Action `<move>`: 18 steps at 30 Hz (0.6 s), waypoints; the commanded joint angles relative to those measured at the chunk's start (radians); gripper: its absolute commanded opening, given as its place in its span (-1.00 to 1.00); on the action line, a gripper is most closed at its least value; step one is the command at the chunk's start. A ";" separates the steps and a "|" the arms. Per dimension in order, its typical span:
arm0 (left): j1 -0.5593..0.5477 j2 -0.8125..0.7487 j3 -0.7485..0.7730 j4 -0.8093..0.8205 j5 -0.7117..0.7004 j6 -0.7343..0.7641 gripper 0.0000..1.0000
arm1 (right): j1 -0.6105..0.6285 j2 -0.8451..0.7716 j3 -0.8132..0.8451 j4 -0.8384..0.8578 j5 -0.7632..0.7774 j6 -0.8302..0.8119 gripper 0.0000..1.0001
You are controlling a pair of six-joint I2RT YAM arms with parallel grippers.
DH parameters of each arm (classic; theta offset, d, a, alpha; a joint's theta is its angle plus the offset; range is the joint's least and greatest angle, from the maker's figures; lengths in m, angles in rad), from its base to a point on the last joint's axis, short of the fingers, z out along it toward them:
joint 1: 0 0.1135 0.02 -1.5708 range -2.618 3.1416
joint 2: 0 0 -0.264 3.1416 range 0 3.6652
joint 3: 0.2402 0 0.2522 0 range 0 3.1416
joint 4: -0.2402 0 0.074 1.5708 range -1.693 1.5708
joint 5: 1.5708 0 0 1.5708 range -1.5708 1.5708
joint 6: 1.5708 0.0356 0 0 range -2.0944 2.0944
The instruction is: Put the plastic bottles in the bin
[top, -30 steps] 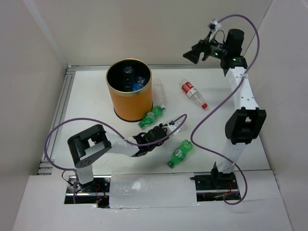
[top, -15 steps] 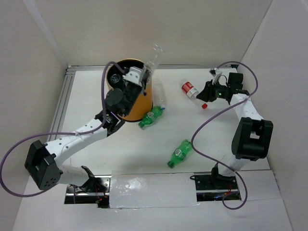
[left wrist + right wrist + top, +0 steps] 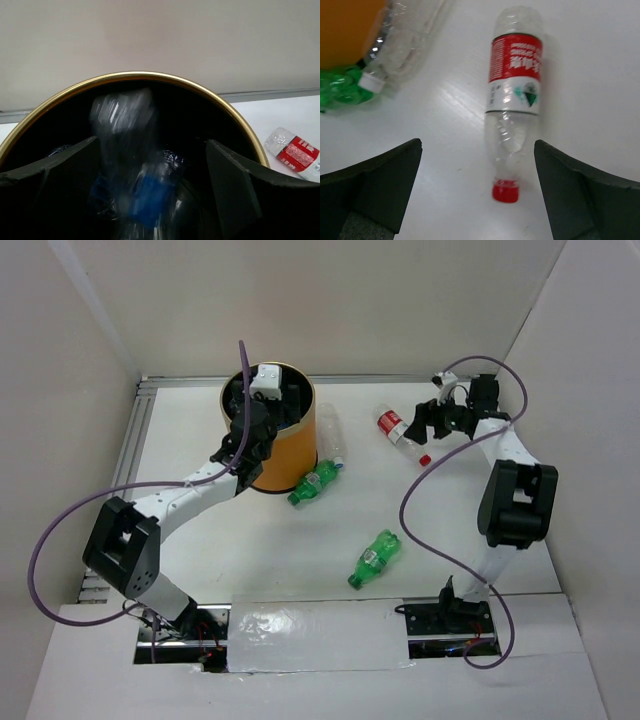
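Over the bin (image 3: 290,455) by the far edge of the worktop (image 3: 250,540), the left end effector (image 3: 150,165) is hanging released, jaws wide. A blurred clear bottle (image 3: 122,120) is showing between them inside the black mouth, above a blue-labelled bottle (image 3: 150,192). Toward the far right corner, the right end effector (image 3: 477,175) is hovering, jaws spread, over the red-labelled bottle (image 3: 514,75), grasping nothing. One green bottle (image 3: 315,483) is lying at the bin's base, a second green bottle (image 3: 374,558) nearer the near edge.

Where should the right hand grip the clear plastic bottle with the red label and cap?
Take the clear plastic bottle with the red label and cap across its labelled middle, from straight above. It lies flat on the white table, its length running between the open fingers of the right hand, so they should close on its round sides.
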 commanded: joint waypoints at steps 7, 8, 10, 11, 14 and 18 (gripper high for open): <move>-0.107 -0.202 0.052 -0.094 0.062 0.157 0.98 | 0.094 0.427 0.465 -0.105 0.127 -0.108 1.00; -0.126 -0.223 0.042 -0.127 0.063 0.198 0.98 | 0.106 0.459 0.530 -0.119 0.153 -0.122 1.00; -0.189 -0.280 0.000 -0.226 0.082 0.209 0.98 | 0.133 0.522 0.550 -0.128 0.173 -0.142 1.00; -0.210 -0.301 -0.026 -0.242 0.083 0.218 0.98 | 0.143 0.523 0.550 -0.128 0.186 -0.142 1.00; -0.310 -0.360 -0.133 -0.289 0.130 0.192 0.81 | 0.172 0.533 0.524 -0.089 0.218 -0.154 0.91; -0.428 -0.332 -0.218 -0.331 0.217 0.061 0.49 | 0.163 0.555 0.513 -0.108 0.207 -0.154 0.48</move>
